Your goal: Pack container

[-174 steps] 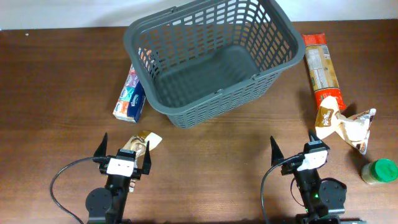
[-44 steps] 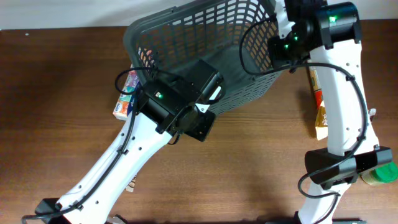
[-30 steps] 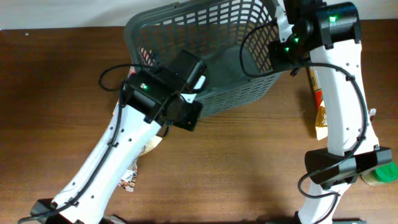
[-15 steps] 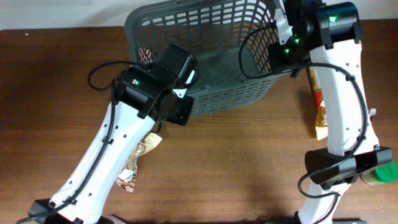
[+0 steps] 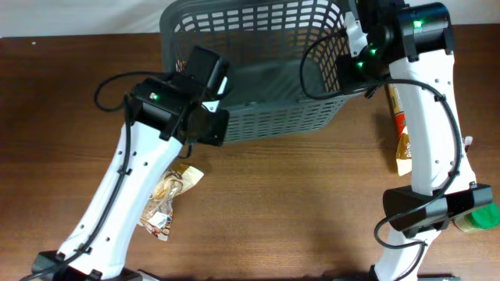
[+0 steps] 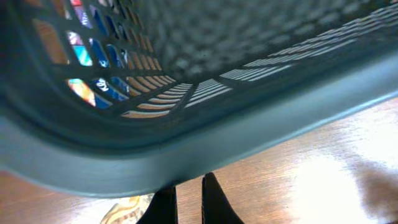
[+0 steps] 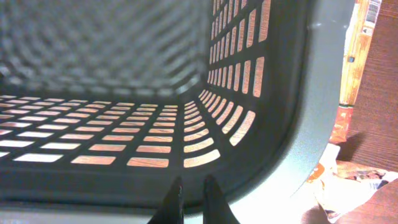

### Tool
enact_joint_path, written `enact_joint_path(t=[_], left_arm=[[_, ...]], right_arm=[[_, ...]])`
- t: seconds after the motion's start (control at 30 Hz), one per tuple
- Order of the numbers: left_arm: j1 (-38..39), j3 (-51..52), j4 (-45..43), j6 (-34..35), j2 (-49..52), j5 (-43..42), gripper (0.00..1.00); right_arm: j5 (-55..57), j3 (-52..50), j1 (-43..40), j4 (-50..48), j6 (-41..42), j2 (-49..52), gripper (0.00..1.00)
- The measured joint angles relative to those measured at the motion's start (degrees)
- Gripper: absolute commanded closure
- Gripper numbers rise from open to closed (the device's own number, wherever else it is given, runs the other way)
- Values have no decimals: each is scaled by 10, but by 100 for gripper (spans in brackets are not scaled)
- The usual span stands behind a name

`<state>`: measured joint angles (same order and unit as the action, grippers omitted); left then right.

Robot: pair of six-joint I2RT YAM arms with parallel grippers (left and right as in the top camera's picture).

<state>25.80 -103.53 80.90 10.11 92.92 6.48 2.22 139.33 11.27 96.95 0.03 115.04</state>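
Observation:
The container (image 5: 266, 86), a big dark grey slotted basket, stands at the back middle of the table and holds nothing that I can see. My left gripper (image 5: 217, 125) is shut at its front left corner, fingertips right up against the thick rim (image 6: 261, 130), with bare table showing between them (image 6: 189, 190). At the basket's right rim my right gripper (image 5: 353, 35) is shut too. In the right wrist view its tips (image 7: 189, 186) lie on the rim, looking into the bare slotted inside (image 7: 124, 124).
A gold and brown wrapper (image 5: 168, 195) lies front left beside my left arm. A colourful blue packet (image 6: 93, 81) shows through the slots. An orange pasta packet (image 5: 400, 109) and a crumpled bag (image 7: 354, 180) lie right of the basket. A green-lidded jar (image 5: 478, 215) is at front right.
The basket's left end has swung toward the back, so it now sits nearly square. My left arm moved back and left with it, uncovering the wrapper. The right arm moved up to the basket's right rim.

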Motion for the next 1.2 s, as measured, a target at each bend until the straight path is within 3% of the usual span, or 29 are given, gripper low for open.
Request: enact_joint_path(t=[1.2], left_arm=[[-5, 0, -47, -17, 0, 3, 98]], right_arm=[[-1, 0, 18, 0, 2, 0, 96]])
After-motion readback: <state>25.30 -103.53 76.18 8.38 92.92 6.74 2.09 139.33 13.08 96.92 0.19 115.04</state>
